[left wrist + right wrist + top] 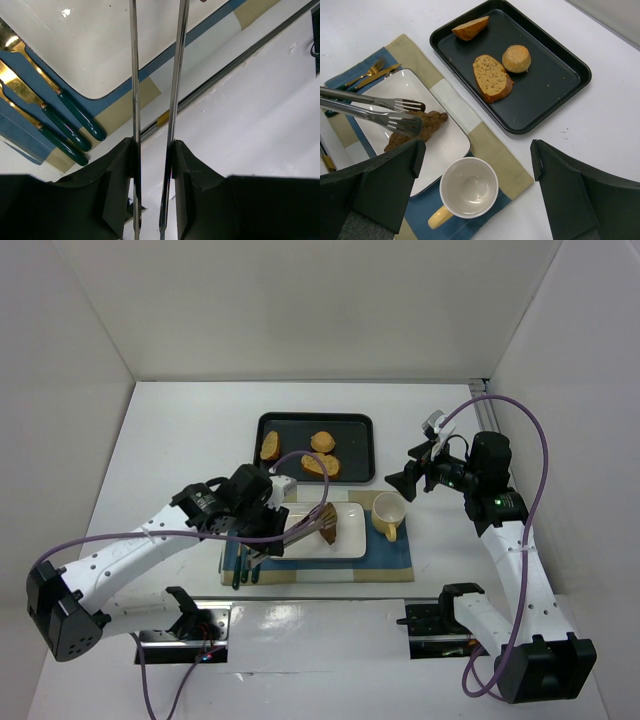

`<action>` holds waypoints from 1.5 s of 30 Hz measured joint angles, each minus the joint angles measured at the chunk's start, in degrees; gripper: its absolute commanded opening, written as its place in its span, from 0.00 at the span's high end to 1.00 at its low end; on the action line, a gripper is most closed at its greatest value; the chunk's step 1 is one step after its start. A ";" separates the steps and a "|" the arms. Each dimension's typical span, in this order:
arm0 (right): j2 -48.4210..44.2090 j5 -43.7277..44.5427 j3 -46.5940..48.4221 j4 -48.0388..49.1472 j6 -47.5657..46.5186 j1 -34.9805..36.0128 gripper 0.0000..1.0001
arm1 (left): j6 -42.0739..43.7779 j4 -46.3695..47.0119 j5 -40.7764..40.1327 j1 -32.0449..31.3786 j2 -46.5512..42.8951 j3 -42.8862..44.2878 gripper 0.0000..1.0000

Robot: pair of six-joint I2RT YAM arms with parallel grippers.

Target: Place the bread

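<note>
A dark brown piece of bread (329, 529) lies on the white plate (348, 549); it also shows in the right wrist view (431, 124). My left gripper (268, 539) is shut on metal tongs (303, 529), whose two arms run between my fingers in the left wrist view (173, 75). The tong tips (402, 114) sit on either side of the bread's end over the plate (447, 145). I cannot tell whether they pinch it. My right gripper (405, 481) is open and empty, hovering above the cup (469, 189).
A black tray (353, 430) behind the plate holds a slice (491, 77), a roll (516, 58) and a wedge (471, 27). A yellow-handled cup (388, 517) stands right of the plate on the blue-and-tan placemat (390, 565). Green-handled cutlery (70, 125) lies left of the plate.
</note>
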 measured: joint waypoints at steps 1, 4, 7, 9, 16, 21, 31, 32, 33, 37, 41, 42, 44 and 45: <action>0.00 0.00 0.00 0.00 0.00 0.00 0.00 | -0.24 0.04 -0.28 -0.37 0.28 -0.04 0.58; 0.00 0.00 0.00 0.00 0.00 0.00 0.00 | -0.37 0.07 -1.31 -1.22 0.44 -0.04 0.44; 0.00 0.00 0.00 0.00 0.00 0.00 0.00 | -0.48 0.20 -2.21 -1.27 0.37 -0.04 0.41; 0.00 0.00 0.00 0.00 0.00 0.00 0.00 | -0.50 0.39 -2.97 -1.29 0.11 -0.04 0.40; 0.00 0.00 0.00 -0.02 -0.42 0.00 0.00 | -1.44 -0.44 -6.45 -1.29 -2.23 0.74 0.39; 0.00 -0.04 0.00 -0.04 -0.46 0.00 0.00 | -1.84 -1.95 -9.55 -1.29 -3.19 3.74 0.39; 0.00 -0.17 0.00 -0.07 -0.46 0.00 0.00 | -1.90 -2.60 -14.91 -1.14 -3.78 8.17 0.40; 0.00 -0.17 0.00 -0.07 -0.46 0.00 0.00 | -1.90 -2.51 -15.41 -0.63 -3.76 8.35 0.40; 0.00 -0.17 0.00 -0.09 -0.46 0.00 0.00 | -1.86 -2.27 -15.89 -0.02 -3.76 8.37 0.40; 0.00 -0.24 0.00 -0.11 -0.46 0.00 0.00 | -1.44 -0.24 -19.47 4.70 -0.50 9.51 0.42; 0.00 -0.31 0.00 -0.17 -0.46 0.00 0.00 | -0.22 3.96 -22.86 9.42 7.80 11.47 0.42; 0.00 -0.33 0.00 -0.22 -0.46 0.00 0.00 | 0.09 4.90 -23.80 10.40 10.40 12.07 0.42; 0.00 -0.37 0.00 -0.28 -0.48 0.00 0.00 | 0.50 5.99 -25.22 11.43 14.91 13.66 0.42; 0.00 -0.44 0.00 -0.35 -0.48 0.00 0.00 | 1.16 6.47 -25.86 11.63 17.00 14.49 0.42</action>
